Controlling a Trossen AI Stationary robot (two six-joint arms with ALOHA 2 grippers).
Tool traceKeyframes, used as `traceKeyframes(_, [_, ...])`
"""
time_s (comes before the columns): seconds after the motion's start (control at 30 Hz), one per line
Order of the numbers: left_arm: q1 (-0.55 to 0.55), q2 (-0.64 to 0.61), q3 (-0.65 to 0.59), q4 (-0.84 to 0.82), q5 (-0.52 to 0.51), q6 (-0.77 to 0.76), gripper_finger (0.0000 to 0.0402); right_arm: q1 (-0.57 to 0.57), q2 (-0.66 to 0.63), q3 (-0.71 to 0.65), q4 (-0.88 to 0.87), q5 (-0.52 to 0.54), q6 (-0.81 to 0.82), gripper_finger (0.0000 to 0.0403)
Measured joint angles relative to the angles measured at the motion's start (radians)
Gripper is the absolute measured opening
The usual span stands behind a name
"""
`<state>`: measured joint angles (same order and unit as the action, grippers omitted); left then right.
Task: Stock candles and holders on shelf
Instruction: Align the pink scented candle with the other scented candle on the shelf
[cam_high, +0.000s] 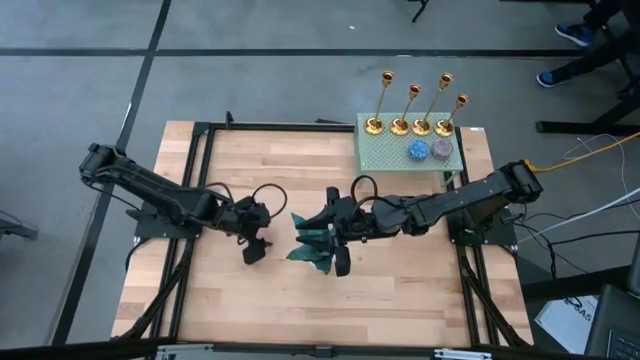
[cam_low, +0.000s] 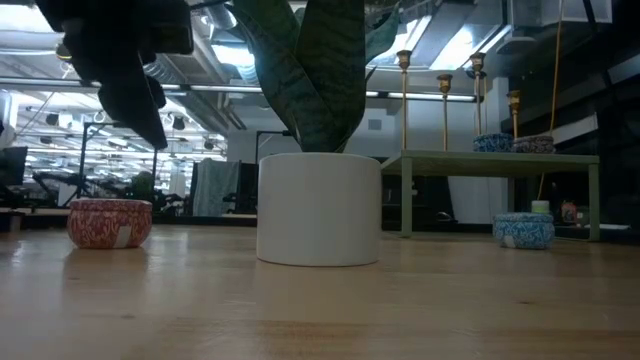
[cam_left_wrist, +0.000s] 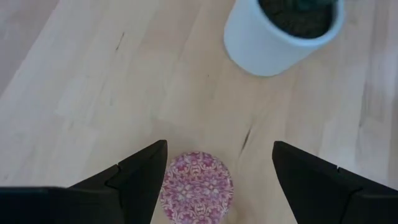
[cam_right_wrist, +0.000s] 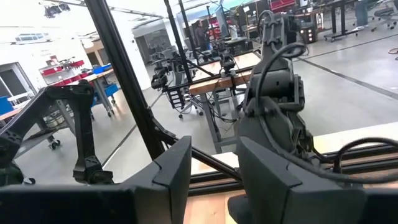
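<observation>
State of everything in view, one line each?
Left gripper: open, over pink candle.
Right gripper: open, empty, beside potted plant.
Pink candle: on table.
One blue candle: on table.
Other blue candle, mauve-grey candle: on shelf.
Holders: upright on shelf.
Potted plant: upright.

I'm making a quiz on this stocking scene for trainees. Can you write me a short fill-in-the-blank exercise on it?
1. The number of gold holders standing on the shelf is ____.
2. The open left gripper hovers over the ____ candle.
3. The white pot on the table holds a ____.
4. In the low view, a blue candle sits on the table, ____ the shelf top.

Missing words: four; pink; plant; below
</observation>
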<state>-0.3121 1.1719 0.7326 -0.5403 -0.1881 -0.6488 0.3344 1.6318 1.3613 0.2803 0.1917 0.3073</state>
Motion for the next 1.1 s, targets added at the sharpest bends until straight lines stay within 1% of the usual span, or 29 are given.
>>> traceKeyframes(0.1, [0.001,-0.026,0.0,0.01,-0.026,0.015,0.0287,0.0,0.0,0.0,0.006,0.0,-0.001,0.0134])
traceKeyframes(0.17, [0.001,-0.039,0.001,0.035,-0.044,0.007,0.0287,-0.001,0.0,0.0,0.007,0.0,-0.029,0.0134])
traceKeyframes(0.37, [0.001,-0.073,0.002,0.101,-0.056,-0.136,0.0287,-0.014,0.0,0.0,0.037,0.0,-0.237,0.0134])
traceKeyframes(0.57, [0.001,-0.106,0.002,0.1,-0.032,-0.197,0.0287,-0.018,0.0,0.0,0.065,-0.001,-0.262,0.0134])
traceKeyframes(0.73, [0.001,-0.124,0.002,0.11,-0.023,-0.129,0.0288,-0.018,0.0,0.0,0.068,-0.027,-0.236,0.0134])
traceKeyframes(0.9, [0.001,-0.12,0.002,0.172,-0.019,-0.026,0.0288,-0.018,0.0,0.0,0.068,-0.027,-0.236,0.0134])
traceKeyframes(1.1, [0.015,-0.118,0.002,0.201,-0.026,0.013,0.0288,-0.022,0.0,0.0,0.068,-0.027,-0.221,0.0134])
